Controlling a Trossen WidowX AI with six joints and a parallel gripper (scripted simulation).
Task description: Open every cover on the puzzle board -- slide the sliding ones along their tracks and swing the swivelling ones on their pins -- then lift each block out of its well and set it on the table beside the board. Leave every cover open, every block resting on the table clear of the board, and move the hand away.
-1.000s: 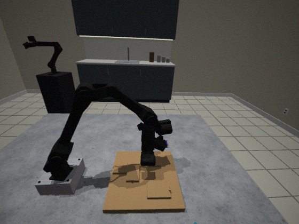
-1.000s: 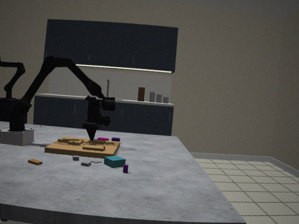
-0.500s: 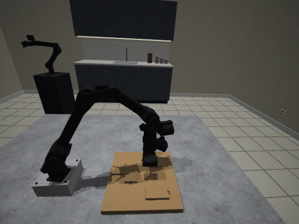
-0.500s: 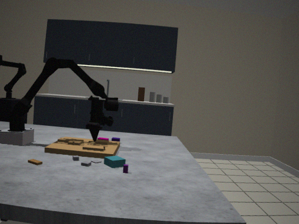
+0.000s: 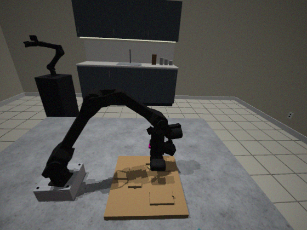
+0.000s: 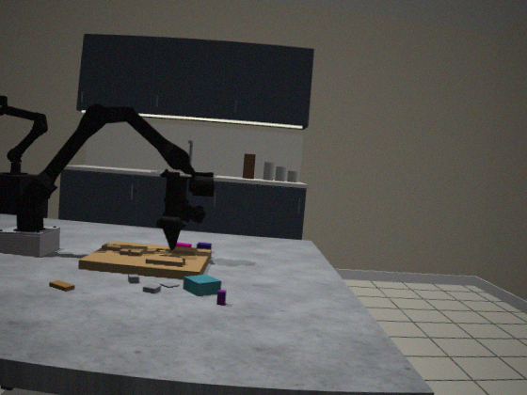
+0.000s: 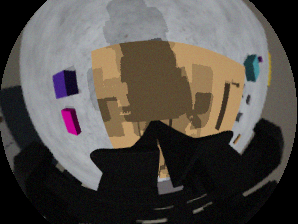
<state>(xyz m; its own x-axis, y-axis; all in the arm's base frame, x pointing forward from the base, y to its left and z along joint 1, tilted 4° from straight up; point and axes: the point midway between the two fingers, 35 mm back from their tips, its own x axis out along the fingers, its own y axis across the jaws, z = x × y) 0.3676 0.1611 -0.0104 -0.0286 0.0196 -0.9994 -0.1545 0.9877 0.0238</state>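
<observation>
The tan puzzle board (image 5: pixel 126 209) (image 6: pixel 94 264) (image 7: pixel 227 67) lies flat. A rectangular cover (image 5: pixel 161 198) (image 6: pixel 165 261) with a small knob is at its near right. Another raised cover (image 5: pixel 135 183) (image 6: pixel 133 251) is near the middle, in shadow; whether wells are open or covered there I cannot tell. My gripper (image 6: pixel 173 248) (image 7: pixel 154 122) is shut and empty, pointing down at the board's far part; its tips are hidden in the top view. A magenta block (image 5: pixel 149 146) (image 6: pixel 183 244) (image 7: pixel 71 121) and an indigo block (image 6: pixel 204 245) (image 7: pixel 65 84) lie on the table beyond the board.
On the board's near side lie a teal block (image 6: pixel 202 285) (image 7: pixel 251 68), a small purple cylinder (image 6: pixel 221 297), an orange piece (image 6: pixel 61 285) and grey pieces (image 6: pixel 134 278) (image 6: pixel 151 289). The arm's base (image 5: pixel 55 194) (image 6: pixel 35 244) stands left of the board.
</observation>
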